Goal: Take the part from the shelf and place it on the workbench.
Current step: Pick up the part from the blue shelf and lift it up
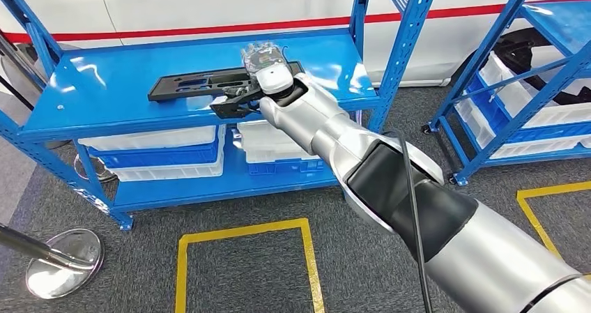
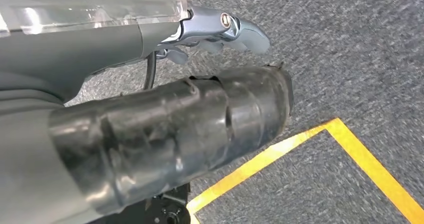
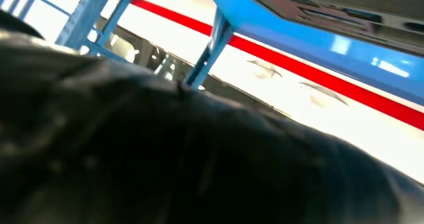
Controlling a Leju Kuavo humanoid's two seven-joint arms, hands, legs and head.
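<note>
Reaching up from the near right, the silver right arm (image 1: 390,180) is setting its right hand (image 1: 263,67) over the right end of the flat black part (image 1: 202,84), which is lying lengthwise across the blue shelf (image 1: 104,97), though whether the fingers are clamping it I cannot tell.

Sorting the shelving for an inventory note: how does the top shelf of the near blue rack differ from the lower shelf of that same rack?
The top shelf carries one flat black part, with the right hand on its end; the lower shelf holds stacked white and blue bins. The top shelf shows much bare, glossy surface; the lower shelf is mostly filled and shaded. Both are blue metal on the same uprights.
</note>
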